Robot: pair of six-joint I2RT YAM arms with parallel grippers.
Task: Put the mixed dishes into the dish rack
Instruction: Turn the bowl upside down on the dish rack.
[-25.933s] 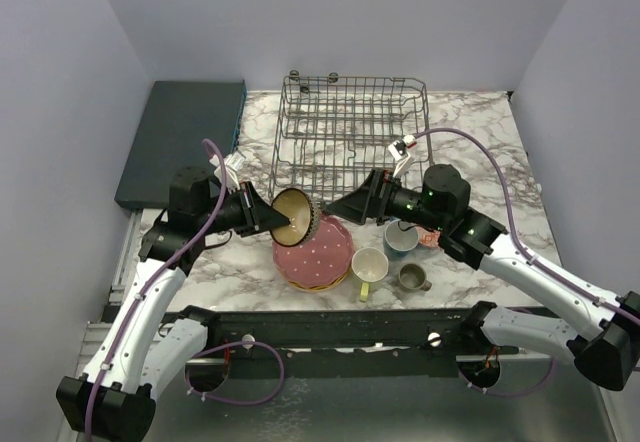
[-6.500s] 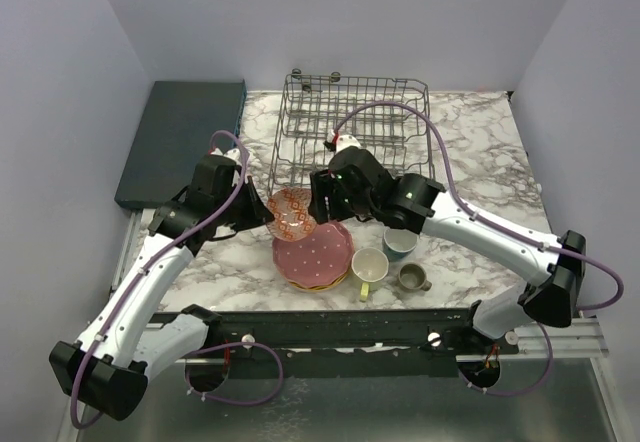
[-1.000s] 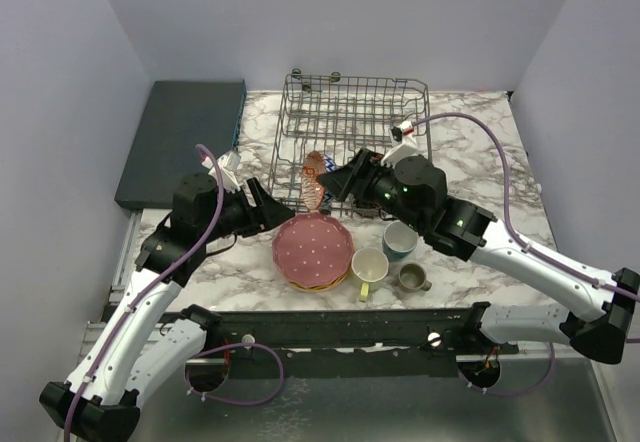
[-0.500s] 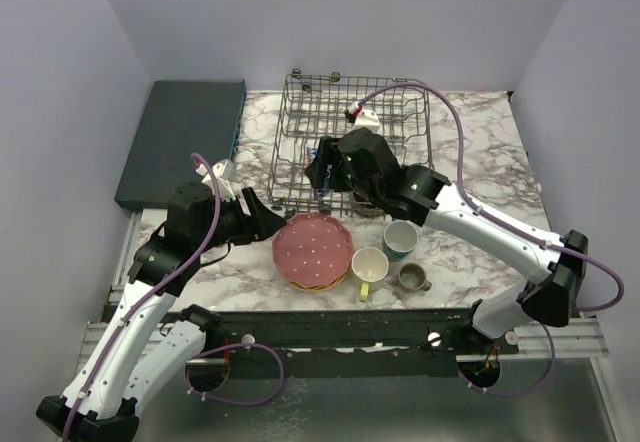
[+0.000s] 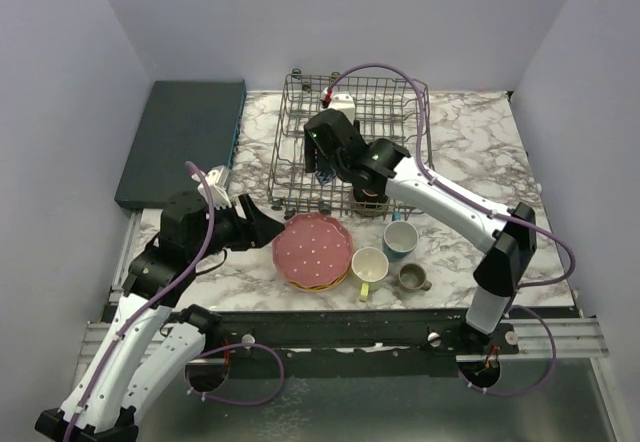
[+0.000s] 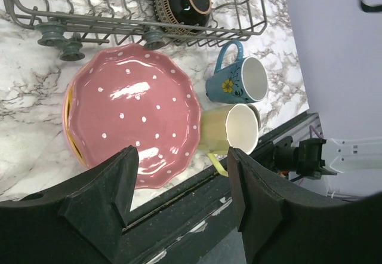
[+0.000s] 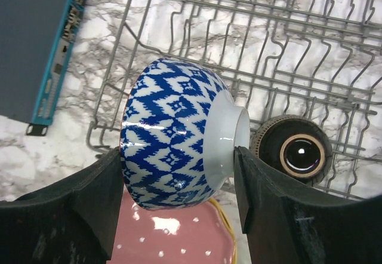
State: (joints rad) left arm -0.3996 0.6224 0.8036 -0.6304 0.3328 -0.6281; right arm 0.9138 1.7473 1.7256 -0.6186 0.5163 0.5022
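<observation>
Blue bowl (image 7: pixel 173 126), clamped between the jaws of the right gripper (image 7: pixel 179 153) and held over the near left part of the dish rack (image 7: pixel 334 55); whether it touches the tines cannot be told. The bowl is turned on its side. Its axis runs level from jaw to jaw, with the mouth toward the robot's left and the teal slab (image 7: pixel 36 43). The foot ring points right, toward the brown bowl (image 7: pixel 296 150) already resting in the rack. This edgewise attitude presumably lets the bowl drop between the upright tines rather than lie flat across them. Left gripper (image 6: pixel 179 153), jaws apart and empty, hangs over the pink plate (image 6: pixel 131 109) on the worktop (image 6: pixel 30 97), probably placed to take it next. Blue mug (image 6: pixel 236 85) and yellow mug (image 6: pixel 230 135) stand just beside that plate.
</observation>
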